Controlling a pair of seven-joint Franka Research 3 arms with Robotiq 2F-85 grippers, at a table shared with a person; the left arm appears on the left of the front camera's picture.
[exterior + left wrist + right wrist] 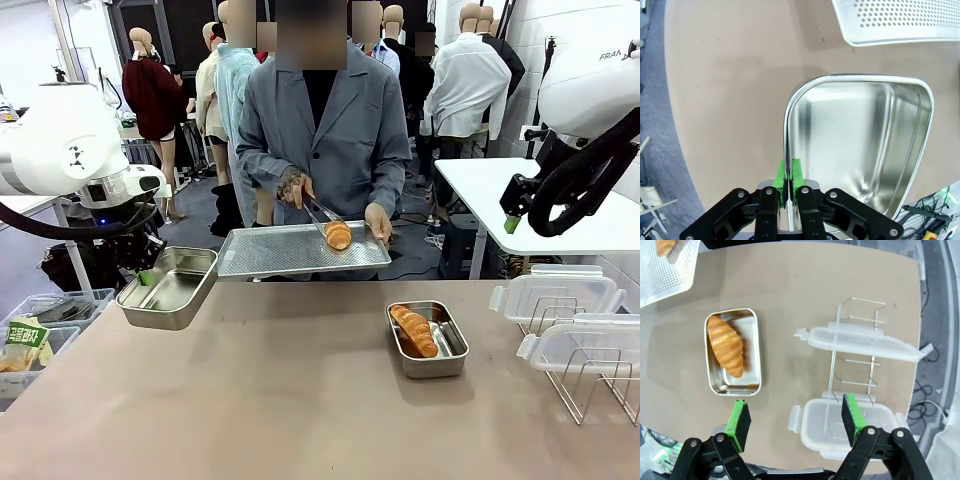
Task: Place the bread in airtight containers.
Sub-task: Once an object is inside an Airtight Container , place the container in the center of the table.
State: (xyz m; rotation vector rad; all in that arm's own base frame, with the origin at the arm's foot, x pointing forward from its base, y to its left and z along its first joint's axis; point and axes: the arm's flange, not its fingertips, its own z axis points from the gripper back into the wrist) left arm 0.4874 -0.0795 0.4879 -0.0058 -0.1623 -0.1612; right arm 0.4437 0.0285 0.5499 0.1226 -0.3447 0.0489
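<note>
Stainless-steel, one small rectangular tub (170,287) left of the person's perforated flat steel tray (270,255) has its rim pinched in the left gripper (790,174), a second such tub (455,365) on the worktop (300,410) right of the tray holds a glossy golden-brown croissant (415,330), another croissant (338,235) lies on the tray, and the right gripper (796,412), farther right of the tray, hangs with fingers apart.
</note>
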